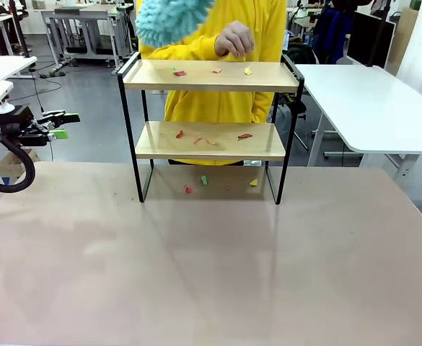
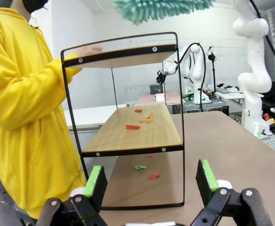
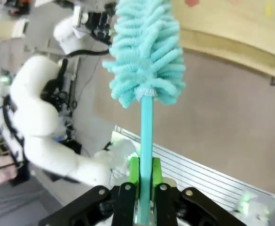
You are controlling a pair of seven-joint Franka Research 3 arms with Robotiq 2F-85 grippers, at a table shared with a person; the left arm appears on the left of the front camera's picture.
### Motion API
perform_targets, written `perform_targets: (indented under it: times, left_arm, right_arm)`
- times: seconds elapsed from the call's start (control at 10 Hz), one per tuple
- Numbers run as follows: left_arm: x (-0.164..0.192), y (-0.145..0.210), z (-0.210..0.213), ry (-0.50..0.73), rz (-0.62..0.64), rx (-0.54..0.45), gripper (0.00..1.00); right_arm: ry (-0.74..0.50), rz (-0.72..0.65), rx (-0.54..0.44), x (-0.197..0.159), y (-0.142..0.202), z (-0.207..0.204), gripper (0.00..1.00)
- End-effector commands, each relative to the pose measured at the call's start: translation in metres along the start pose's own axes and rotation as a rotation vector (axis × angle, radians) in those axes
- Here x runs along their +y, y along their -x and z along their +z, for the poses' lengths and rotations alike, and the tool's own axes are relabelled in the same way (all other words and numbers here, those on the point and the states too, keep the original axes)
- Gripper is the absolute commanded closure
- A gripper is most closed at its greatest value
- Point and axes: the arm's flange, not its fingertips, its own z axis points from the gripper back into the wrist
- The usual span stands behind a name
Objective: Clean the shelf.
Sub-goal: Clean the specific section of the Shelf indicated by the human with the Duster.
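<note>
**Shelf and grippers.** Shelf (image 1: 218,149) standing upright near the far edge of the table (image 1: 211,274), about midway along that edge, with both wooden boards level. Small coloured paper scraps lie on the top board (image 1: 179,73), on the lower board (image 1: 244,135) and on the table between the shelf's feet (image 1: 203,179).

A person in a yellow hooded top (image 1: 218,101) stands just behind the shelf, one hand (image 1: 234,40) over the top board near its back edge.

The left gripper (image 1: 66,124) hangs off the table's left far corner, well apart from the shelf, its jaws spread wide with nothing between them. In the left wrist view it faces the shelf's end rail.

The right gripper (image 3: 145,172) has its jaws pressed onto the thin handle of a fluffy turquoise duster (image 3: 146,52). The duster's head is above the left end of the top board, clear of it.
</note>
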Motion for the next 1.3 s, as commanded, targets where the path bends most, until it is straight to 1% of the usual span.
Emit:
perform_targets:
  times: [0.0,0.1,0.2,0.3,0.5,0.7,0.8,1.0,1.2]
  left_arm:
    - [-0.001,-0.003,0.0,-0.001,-0.019,-0.001,0.0]
    - [-0.001,-0.003,0.0,-0.001,-0.019,-0.001,0.0]
    - [-0.001,-0.003,0.0,-0.001,-0.019,-0.001,0.0]
    - [-0.001,-0.003,0.0,-0.001,-0.019,-0.001,0.0]
    - [-0.001,-0.003,0.0,-0.001,-0.019,-0.001,0.0]
    - [-0.001,-0.003,0.0,-0.001,-0.019,-0.001,0.0]
    - [-0.001,-0.003,0.0,-0.001,-0.019,-0.001,0.0]
    - [-0.001,-0.003,0.0,-0.001,-0.019,-0.001,0.0]
    - [-0.001,-0.003,0.0,-0.001,-0.019,-0.001,0.0]
  right_arm:
    - [0.083,-0.082,-0.03,0.063,-0.045,-0.005,0.87]
    - [0.123,-0.101,-0.057,0.08,-0.058,-0.02,0.87]
    - [0.166,-0.134,-0.122,0.098,-0.066,-0.034,0.87]
    - [0.183,-0.132,-0.163,0.11,-0.073,-0.044,0.87]
    - [0.22,-0.105,-0.219,0.123,-0.082,-0.065,0.87]
    - [0.253,-0.093,-0.272,0.128,-0.082,-0.087,0.87]
    - [0.267,-0.082,-0.287,0.129,-0.082,-0.101,0.87]
    - [0.265,-0.071,-0.262,0.128,-0.083,-0.131,0.87]
    - [0.303,-0.068,-0.216,0.125,-0.084,-0.157,0.87]
